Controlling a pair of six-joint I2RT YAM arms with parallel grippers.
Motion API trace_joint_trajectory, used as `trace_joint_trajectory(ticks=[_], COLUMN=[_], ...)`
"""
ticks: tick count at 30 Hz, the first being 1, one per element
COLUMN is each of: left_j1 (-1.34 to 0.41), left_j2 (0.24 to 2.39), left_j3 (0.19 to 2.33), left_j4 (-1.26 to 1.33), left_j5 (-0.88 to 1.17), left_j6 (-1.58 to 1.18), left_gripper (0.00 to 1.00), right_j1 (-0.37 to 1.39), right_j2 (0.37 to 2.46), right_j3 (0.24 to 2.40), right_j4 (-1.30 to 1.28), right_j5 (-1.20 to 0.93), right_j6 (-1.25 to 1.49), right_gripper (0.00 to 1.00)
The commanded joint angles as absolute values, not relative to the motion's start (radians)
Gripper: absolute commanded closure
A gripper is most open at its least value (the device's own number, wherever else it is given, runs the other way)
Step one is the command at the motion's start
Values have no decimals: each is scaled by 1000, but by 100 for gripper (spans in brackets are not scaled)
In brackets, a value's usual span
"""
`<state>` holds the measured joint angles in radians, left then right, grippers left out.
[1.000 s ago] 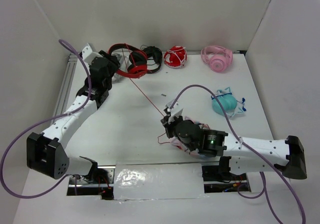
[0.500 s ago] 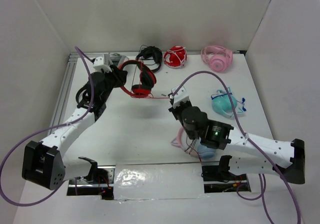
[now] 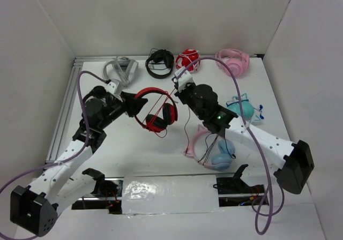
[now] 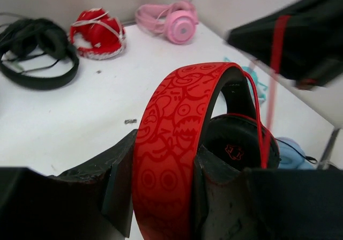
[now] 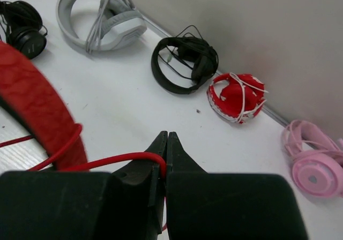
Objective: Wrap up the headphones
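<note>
Above the counter (image 3: 128, 154), red headphones (image 3: 156, 111) hang held between both arms.
Overhead, the left tool (image 3: 127, 105) presents them toward the right tool (image 3: 179, 85). Left wrist: it is clenched on the doodle-printed headband, steadying it; no readable brand. Right wrist: it is pinched tight on the red cable (image 5: 120, 159), likely to loop it around.

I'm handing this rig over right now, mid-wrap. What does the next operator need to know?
Left gripper: shut on the red headphones at the headband, holding them up, left of centre.
Right gripper: shut on the red cable, just right of the headphones.
Done: headphones gripped, cable pinched and led past the headband. How many turns are on cannot be told.
Left: wind the remaining cable around the headband, secure the end, then set the headphones down.
</note>
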<state>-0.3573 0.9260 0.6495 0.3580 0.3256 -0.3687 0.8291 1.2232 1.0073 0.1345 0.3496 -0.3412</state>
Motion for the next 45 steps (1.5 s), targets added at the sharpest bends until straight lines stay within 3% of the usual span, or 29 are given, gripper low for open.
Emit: trace_joint_trajectory(ticks=[1, 5, 13, 20, 28, 33, 39, 45], left_j1=[-368, -368, -370, -371, -371, -370, -368, -368], left_j2=[844, 773, 719, 762, 815, 871, 893, 766], left_j3=[632, 611, 644, 725, 793, 925, 1022, 933], left_j4=[362, 362, 373, 356, 416, 231, 77, 90], left_j5=[463, 560, 949, 1049, 1146, 1043, 919, 553], left_j6=[-313, -288, -304, -396, -544, -704, -764, -761], left_gripper=[100, 100, 100, 100, 100, 100, 100, 100], right_j1=[759, 698, 624, 626, 678, 718, 700, 683], right_j2=[1255, 1307, 1195, 1177, 1299, 1361, 1313, 1070], right_j3=[1088, 1083, 884, 893, 928, 959, 887, 660], right_j4=[285, 287, 494, 494, 555, 529, 570, 595], right_j5=[270, 178, -184, -356, -487, -486, -249, -58], right_j6=[-330, -267, -164, -146, -109, -106, -3, 119], right_gripper=[97, 95, 75, 75, 74, 73, 71, 45])
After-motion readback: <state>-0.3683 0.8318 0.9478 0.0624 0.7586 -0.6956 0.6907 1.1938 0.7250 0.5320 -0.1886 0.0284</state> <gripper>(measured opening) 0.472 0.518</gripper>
